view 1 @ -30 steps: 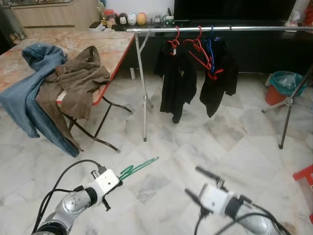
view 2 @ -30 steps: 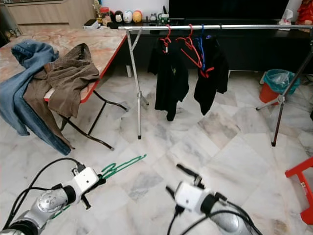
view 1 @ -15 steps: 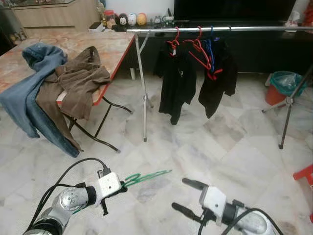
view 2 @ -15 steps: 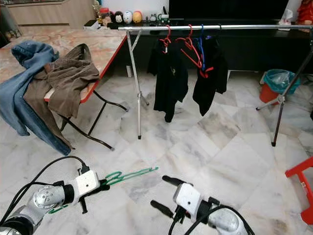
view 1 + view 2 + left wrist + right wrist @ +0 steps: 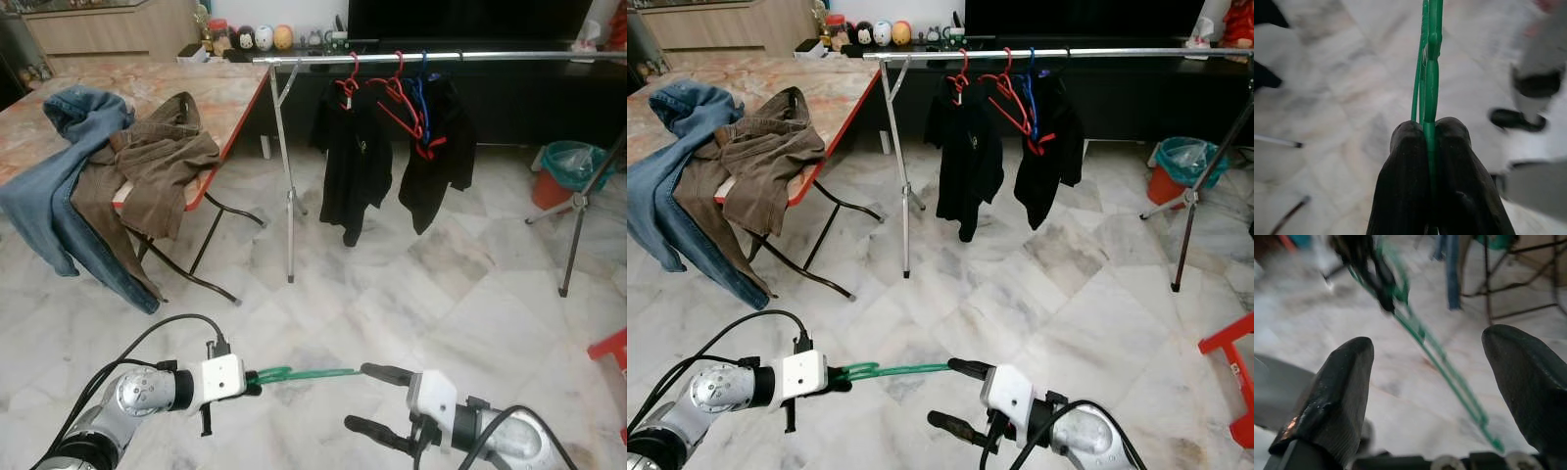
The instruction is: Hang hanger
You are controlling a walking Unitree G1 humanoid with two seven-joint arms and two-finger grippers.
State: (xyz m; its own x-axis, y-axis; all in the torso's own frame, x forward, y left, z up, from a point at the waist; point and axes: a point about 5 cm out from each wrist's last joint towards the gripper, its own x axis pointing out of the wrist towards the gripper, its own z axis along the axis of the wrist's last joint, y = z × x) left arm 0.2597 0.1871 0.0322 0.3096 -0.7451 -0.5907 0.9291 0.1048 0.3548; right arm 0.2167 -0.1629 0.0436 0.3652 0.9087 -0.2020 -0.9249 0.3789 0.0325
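here one green hanger point(image 5: 312, 373) is clamped in the left gripper point(image 5: 1429, 147); the right gripper point(image 5: 367, 397) fingers point(image 5: 1337, 391) are spread wide beside it.

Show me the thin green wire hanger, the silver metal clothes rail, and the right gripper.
Thin green wire hanger point(image 5: 313, 373), left eye view, on its straight wire.
Silver metal clothes rail point(image 5: 509, 57), left eye view, on the horizontal bar.
Right gripper point(image 5: 1427, 377), right wrist view, midway between its open fingertips.
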